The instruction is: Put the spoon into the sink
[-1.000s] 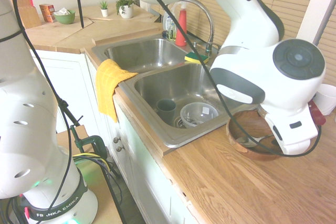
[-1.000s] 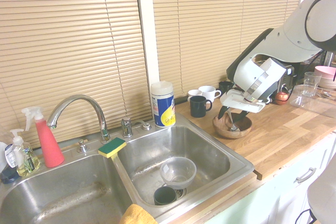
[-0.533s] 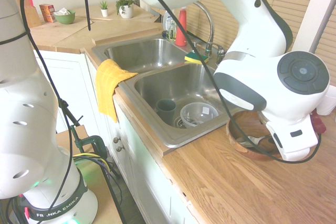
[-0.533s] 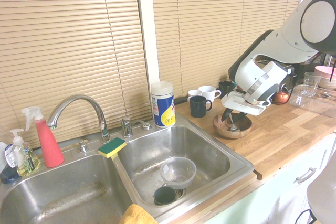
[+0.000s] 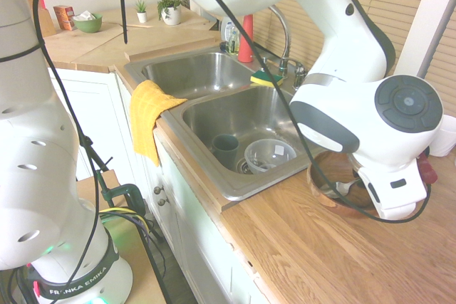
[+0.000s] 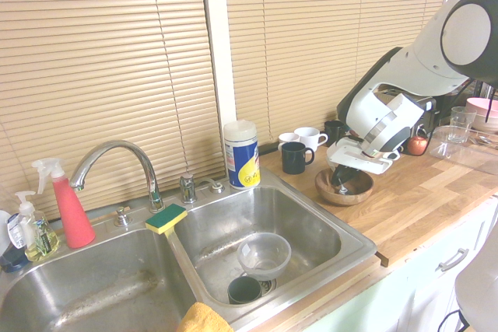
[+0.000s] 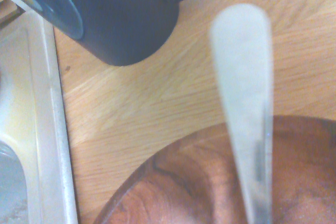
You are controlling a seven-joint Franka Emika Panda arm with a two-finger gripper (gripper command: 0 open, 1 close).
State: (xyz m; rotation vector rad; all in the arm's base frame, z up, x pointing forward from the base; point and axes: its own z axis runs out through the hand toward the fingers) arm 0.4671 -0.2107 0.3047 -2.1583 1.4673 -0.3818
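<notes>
The spoon (image 5: 347, 187) lies in a round wooden bowl (image 5: 329, 170) on the counter to the right of the sink (image 5: 205, 164). Its silver handle (image 7: 244, 103) fills the wrist view, over the bowl's brown rim. My gripper (image 6: 340, 183) reaches down into the wooden bowl (image 6: 356, 192), and its dark fingers have drawn together on the spoon's handle. The arm's hand hides most of the grip in the first exterior view. The sink's (image 6: 359, 248) right basin sits just left of the bowl.
In the right basin are a clear plastic bowl (image 5: 269, 153) and a dark cup (image 5: 226, 149). A yellow towel (image 5: 148, 115) hangs over the sink's front rim. A dark mug (image 6: 296, 157) and a white mug (image 6: 310, 139) stand behind the wooden bowl. A curved faucet (image 6: 117, 153) rises at the back.
The gripper's fingers stood spread apart in the wooden bowl and have closed together on the spoon. The hand has sunk slightly lower into the bowl.
</notes>
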